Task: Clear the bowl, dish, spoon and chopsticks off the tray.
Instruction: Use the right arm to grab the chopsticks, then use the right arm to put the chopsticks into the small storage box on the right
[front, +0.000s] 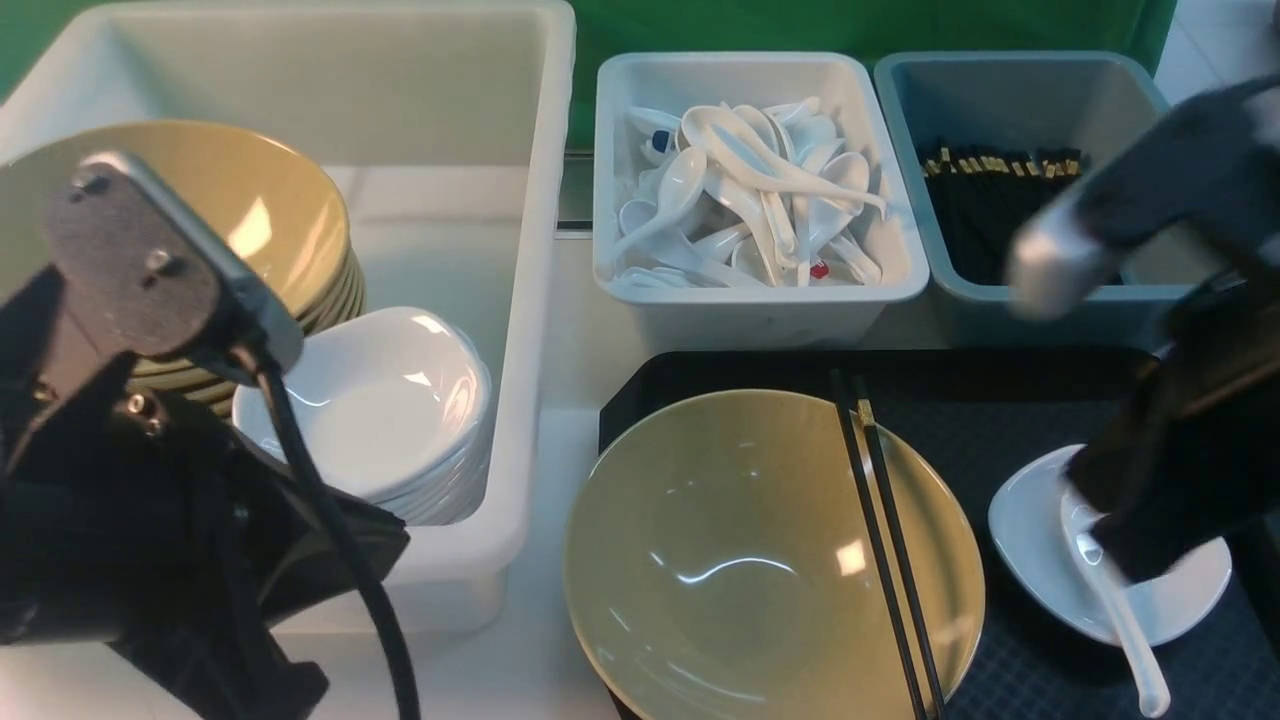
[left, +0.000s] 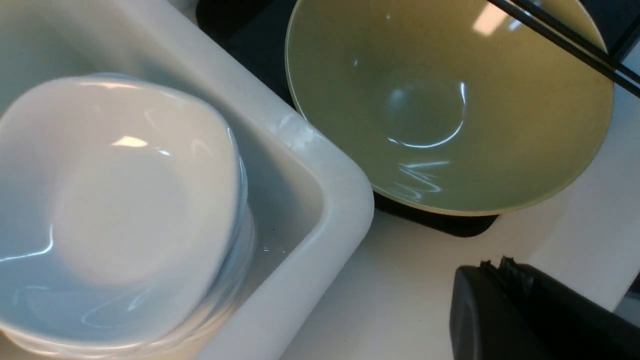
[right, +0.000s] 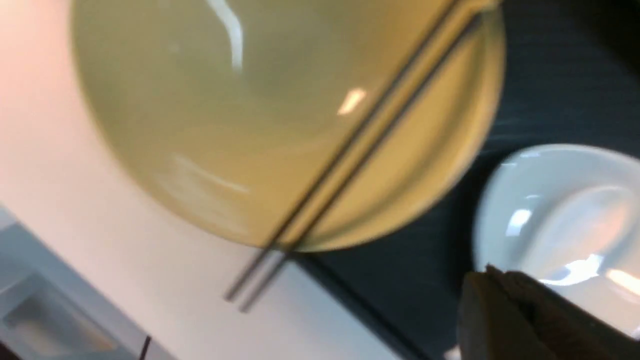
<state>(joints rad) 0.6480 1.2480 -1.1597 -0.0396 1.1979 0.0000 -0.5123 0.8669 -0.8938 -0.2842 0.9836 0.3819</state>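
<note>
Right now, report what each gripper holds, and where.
Left gripper: nothing seen. Right gripper is high above the spoon and the dish; grip cannot be told.

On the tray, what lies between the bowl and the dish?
Only bare tray separates bowl and dish, seen in front view; the chopsticks rest across the bowl itself.

Glazed, high-gloss ware: the olive-tan bowl (front: 760, 540), the white dish (front: 1030, 530) and the white spoon (front: 1125, 620) all carry sharp highlights, as do the stacked bowls (front: 280, 220) and stacked dishes (front: 380, 400) at left. The chopsticks (front: 877, 540) are smooth black with a gold-tan band. The tray (front: 1010, 670) is matt black plastic with a fine diamond texture. The white tub (front: 545, 300), pale bin (front: 760, 315) and grey-blue bin (front: 1010, 315) look like smooth plastic with a soft sheen. The plate (front: 120, 270) on the left arm is dull grey metal.
</note>
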